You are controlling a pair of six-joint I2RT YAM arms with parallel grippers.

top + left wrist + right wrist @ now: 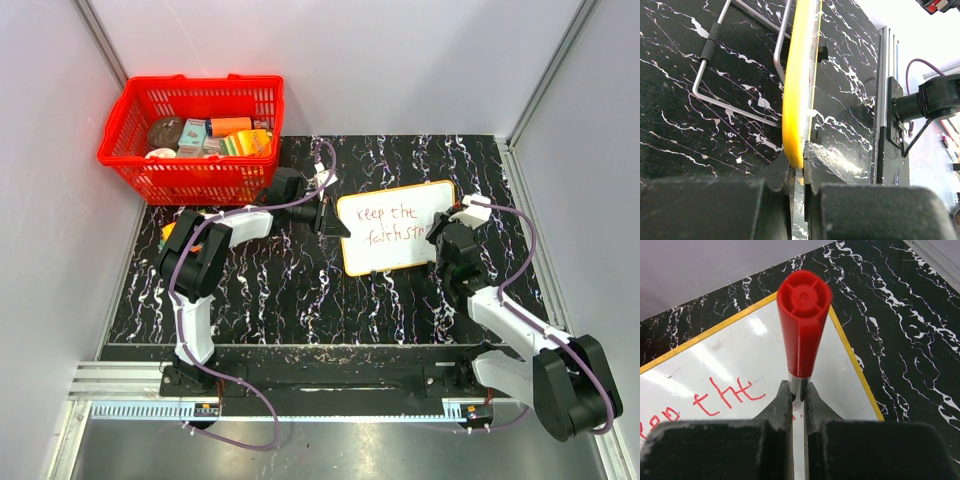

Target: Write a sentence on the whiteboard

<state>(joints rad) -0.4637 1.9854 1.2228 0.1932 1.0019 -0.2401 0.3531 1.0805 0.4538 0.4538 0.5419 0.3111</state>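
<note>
Pinching the narrow grey neck of a red marker (804,325) between its 2 fingers, the right gripper (799,390) hangs over the right end of the whiteboard (755,355). The marker's blunt red end points back at the wrist camera, so its tip lies hidden under the fingers, and I cannot tell whether it touches the board. Just left of the gripper the sentence (392,225) stands in 2 lines, roughly "keep the" above and "faith str" below, and the last letters run in under the gripper in the top view. The board's long axis runs from the left arm to the right arm, a little slanted, and the writing follows it. By my judgement the strokes to come lead along that axis toward the board's right rim. Only a narrow strip of bare white is left there, and the right arm is plainly the nearer one. At the board's left rim the left gripper (798,172) is pressed together on the yellow edge, which sits between its 2 jaws, and this reads as a steadying hold. A wire stand (735,106) shows at the board's back face, above the black marbled counter (300,290). A red basket (200,80) sits well apart, beyond the board's upper left corner.
</note>
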